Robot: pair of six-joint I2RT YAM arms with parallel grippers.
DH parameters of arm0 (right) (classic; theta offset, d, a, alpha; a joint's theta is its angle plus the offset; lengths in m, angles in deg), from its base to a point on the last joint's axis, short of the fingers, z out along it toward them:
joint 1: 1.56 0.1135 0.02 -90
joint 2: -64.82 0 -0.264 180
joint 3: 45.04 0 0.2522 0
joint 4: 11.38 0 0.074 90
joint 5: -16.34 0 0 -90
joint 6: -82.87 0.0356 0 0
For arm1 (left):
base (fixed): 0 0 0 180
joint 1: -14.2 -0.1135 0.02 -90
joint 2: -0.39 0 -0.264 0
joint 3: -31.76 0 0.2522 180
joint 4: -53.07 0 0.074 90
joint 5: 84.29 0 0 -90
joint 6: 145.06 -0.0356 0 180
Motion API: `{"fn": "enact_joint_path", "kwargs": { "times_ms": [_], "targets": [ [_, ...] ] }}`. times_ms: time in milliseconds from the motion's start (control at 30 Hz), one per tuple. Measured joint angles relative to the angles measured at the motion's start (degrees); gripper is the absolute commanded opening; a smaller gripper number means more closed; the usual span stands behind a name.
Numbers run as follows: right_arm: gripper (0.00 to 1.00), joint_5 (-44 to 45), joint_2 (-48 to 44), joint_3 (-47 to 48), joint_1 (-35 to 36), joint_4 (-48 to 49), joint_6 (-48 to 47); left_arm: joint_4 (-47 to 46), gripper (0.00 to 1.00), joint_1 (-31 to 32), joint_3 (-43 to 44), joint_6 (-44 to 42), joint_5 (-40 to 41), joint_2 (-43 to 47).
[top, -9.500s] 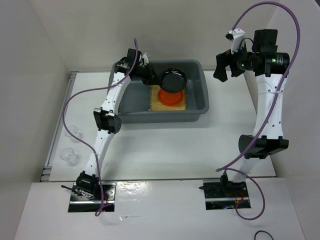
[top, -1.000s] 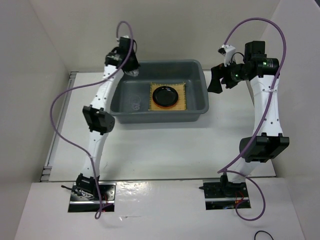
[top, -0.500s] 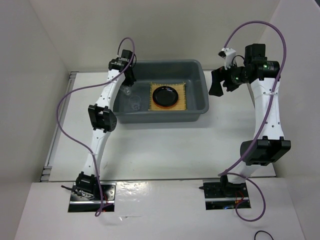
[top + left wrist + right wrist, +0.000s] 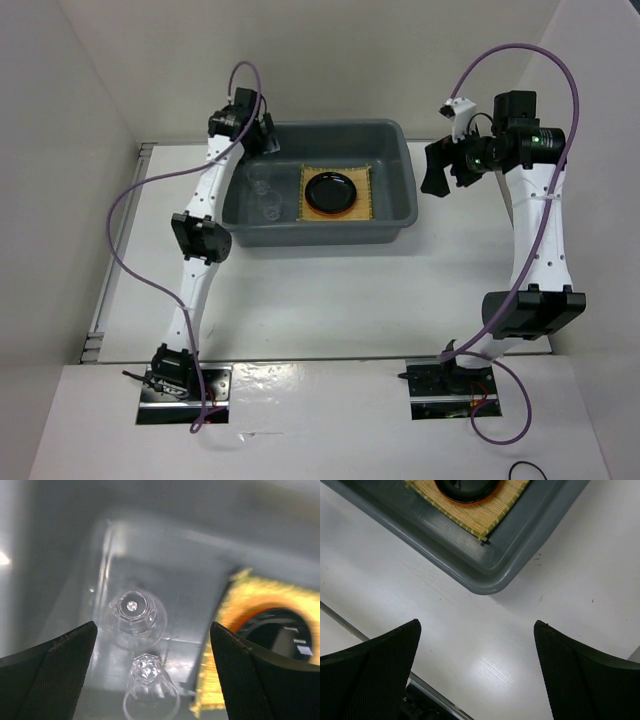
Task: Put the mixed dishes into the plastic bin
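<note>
The white desk [image 4: 330, 290] carries one grey plastic bin [image 4: 398, 222], and all four dishes are inside it. At its right lies one bamboo mat [image 4: 362, 203] with one black plate [image 4: 330, 189] stacked on one orange plate [image 4: 470, 501], and at its left two glass cups [image 4: 132, 612] sit close together. The left claw [image 4: 152, 627] hangs spread wide and empty above the cups, and the right claw [image 4: 477, 625], also wide and empty, hangs over the desk beside the bin's corner.

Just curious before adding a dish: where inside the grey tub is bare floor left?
Between the mat and the cups, and between mat and right wall. The left end is crowded with two glass cups.
</note>
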Motion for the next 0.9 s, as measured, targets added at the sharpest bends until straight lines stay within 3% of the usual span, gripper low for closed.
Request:
{"fn": "enact_joint_path", "kwargs": {
  "times_ms": [100,233,367,433,500,600,767,833,900],
  "targets": [
    [0.98,1.31,-0.72,-0.11,-0.02,0.04,0.11,-1.16,1.00,-0.61,1.44,0.00,0.33,5.03],
    [0.98,3.32,-4.04,-3.02,0.00,1.20,0.96,-5.84,1.00,0.37,2.16,-2.10,3.74,18.29],
    [0.98,5.64,-10.62,-9.68,0.00,1.81,2.40,-5.53,1.00,6.27,5.14,-1.92,10.40,33.44],
    [0.98,6.97,-14.14,-12.98,0.00,2.47,3.21,-3.21,1.00,8.85,0.57,-0.33,14.34,40.87],
    [0.98,8.52,-17.49,-16.13,0.00,3.23,4.26,-1.97,1.00,10.80,-9.55,2.27,19.82,48.68],
    [0.98,10.71,-21.35,-19.54,0.00,4.20,5.77,-5.55,1.00,14.62,-34.38,4.50,26.27,62.53],
    [0.98,13.70,-25.99,-25.22,0.00,5.84,7.45,-25.99,1.00,19.52,-91.17,5.14,24.17,87.89],
    [0.98,14.80,-27.21,-26.62,0.00,5.88,7.85,-27.23,1.00,19.26,-102.49,5.64,23.47,96.04],
    [0.98,15.58,-28.02,-27.32,0.00,6.03,8.24,-28.74,1.00,18.58,-105.37,6.21,22.86,101.46]
  ]
}}
